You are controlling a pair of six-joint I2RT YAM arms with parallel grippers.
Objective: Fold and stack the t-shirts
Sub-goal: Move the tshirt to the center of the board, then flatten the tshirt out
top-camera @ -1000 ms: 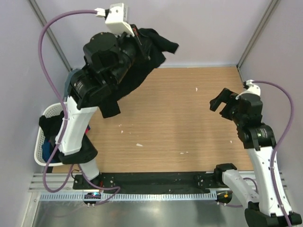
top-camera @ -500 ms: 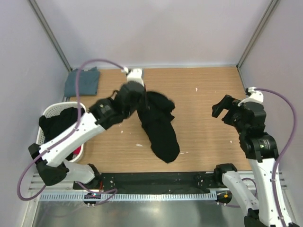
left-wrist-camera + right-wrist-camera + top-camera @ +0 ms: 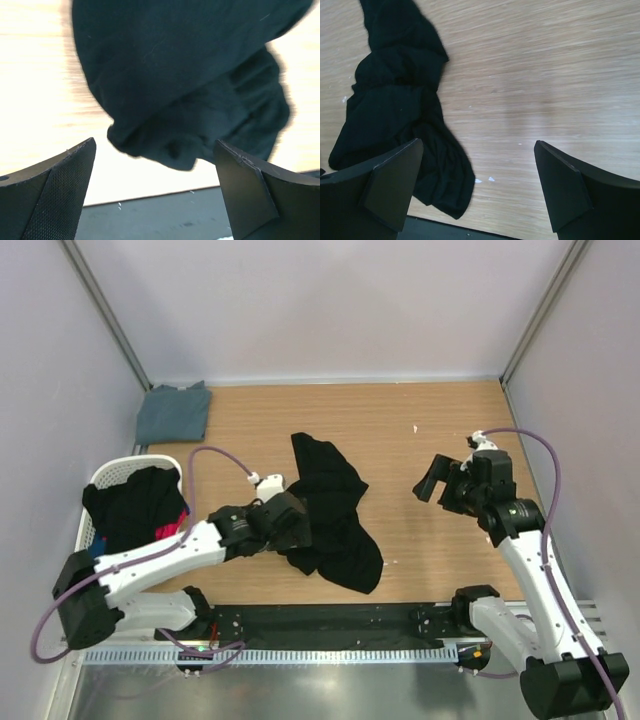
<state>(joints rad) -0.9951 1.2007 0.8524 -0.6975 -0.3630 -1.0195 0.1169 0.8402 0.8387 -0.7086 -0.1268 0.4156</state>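
Since the slate grey-blue t-shirt (image 3: 173, 412) is laid flat, apparently folded, in the far corner, well beyond and to the left of the fingers (image 3: 55, 195) of the left gripper (image 3: 298, 538), it is judged to be the base meant for the stack. The white laundry basket (image 3: 92, 492), heaped with dark clothes, is set well to the left of those fingers, seemingly as the supply. The left gripper is held low over the table (image 3: 420, 420) with its fingers spread wide and nothing clamped between them. In the left wrist view the black t-shirt (image 3: 185, 75) is seen crumpled just ahead of the fingertips, and contact cannot be told. The shirt is bunched in a long heap between the two grippers, so spreading is judged to be needed before any fold. The right gripper (image 3: 437, 483) is held above the table, fingers (image 3: 385, 190) fully apart and empty, with the shirt ahead and to their left, presumably so that a free edge can be taken.
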